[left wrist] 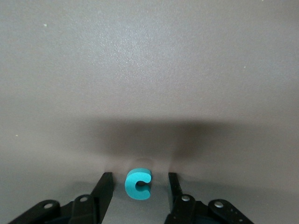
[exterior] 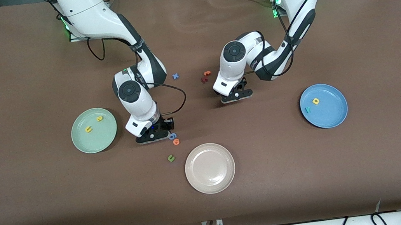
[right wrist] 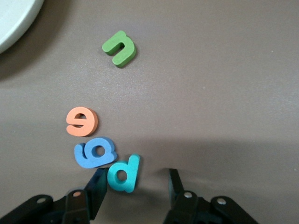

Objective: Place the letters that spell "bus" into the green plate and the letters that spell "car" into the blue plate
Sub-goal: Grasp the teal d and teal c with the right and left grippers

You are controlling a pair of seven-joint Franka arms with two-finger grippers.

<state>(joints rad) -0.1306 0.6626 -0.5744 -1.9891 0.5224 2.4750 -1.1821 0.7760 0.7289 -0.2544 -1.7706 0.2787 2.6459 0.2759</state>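
We are in the pick step on both arms: the left gripper (left wrist: 138, 186) is low on the table with its jaws apart astride the teal "c" (left wrist: 138, 184), not yet clamped, and the right gripper (right wrist: 135, 186) stands likewise open around the teal "b" (right wrist: 124, 173), which touches the blue letter (right wrist: 95, 152). Next we close and lift, "c" to the blue plate (exterior: 336, 117), "b" to the green plate (exterior: 81, 143). The "c" opens toward 3 o'clock in the left wrist view; the "b" stem runs roughly 1 to 7 o'clock in the right wrist view.

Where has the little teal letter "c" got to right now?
The teal c lies flat on the brown table, between the open fingers of the left gripper, which is low over the middle of the table; only the left wrist view shows it.
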